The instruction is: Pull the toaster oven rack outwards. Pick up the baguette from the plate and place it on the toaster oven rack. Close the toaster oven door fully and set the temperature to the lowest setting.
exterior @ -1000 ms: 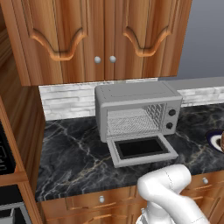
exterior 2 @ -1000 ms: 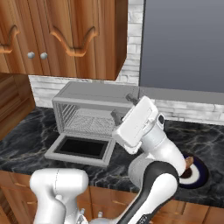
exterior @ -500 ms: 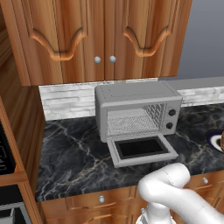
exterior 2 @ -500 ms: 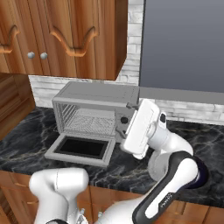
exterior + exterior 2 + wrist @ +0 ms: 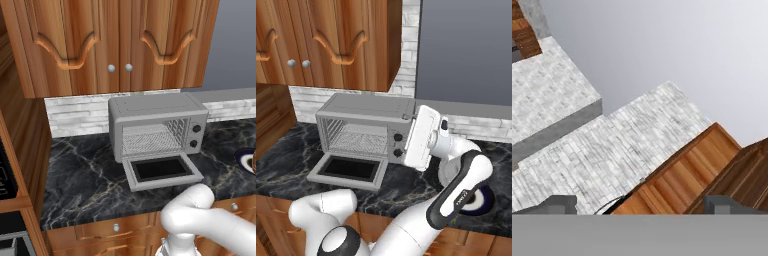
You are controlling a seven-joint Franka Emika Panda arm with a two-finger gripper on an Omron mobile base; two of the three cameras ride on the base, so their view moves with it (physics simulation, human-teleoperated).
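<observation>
The grey toaster oven (image 5: 157,125) (image 5: 363,125) stands on the dark marble counter. Its door (image 5: 162,171) (image 5: 348,170) is folded down flat. The wire rack (image 5: 149,140) (image 5: 358,137) sits inside the cavity. My white hand (image 5: 420,136) hovers upright just right of the oven's black knobs (image 5: 398,145), touching nothing. In the hand view my gripper (image 5: 641,205) is open, its fingertips (image 5: 559,202) wide apart with nothing between them, facing backsplash and cabinet. The plate (image 5: 246,159) (image 5: 481,199) lies on the counter to the right, partly behind my forearm. A brown bit of the baguette (image 5: 254,161) shows at the frame edge.
Wooden wall cabinets (image 5: 115,45) hang above the oven, and a white brick backsplash (image 5: 75,115) runs behind it. A wooden side wall (image 5: 20,150) bounds the counter on the left. Bare counter (image 5: 85,180) lies left of and in front of the oven.
My hand has turned more upright beside the oven's knob panel, and the forearm has swung up over the plate side. The oven, door and rack have not moved.
</observation>
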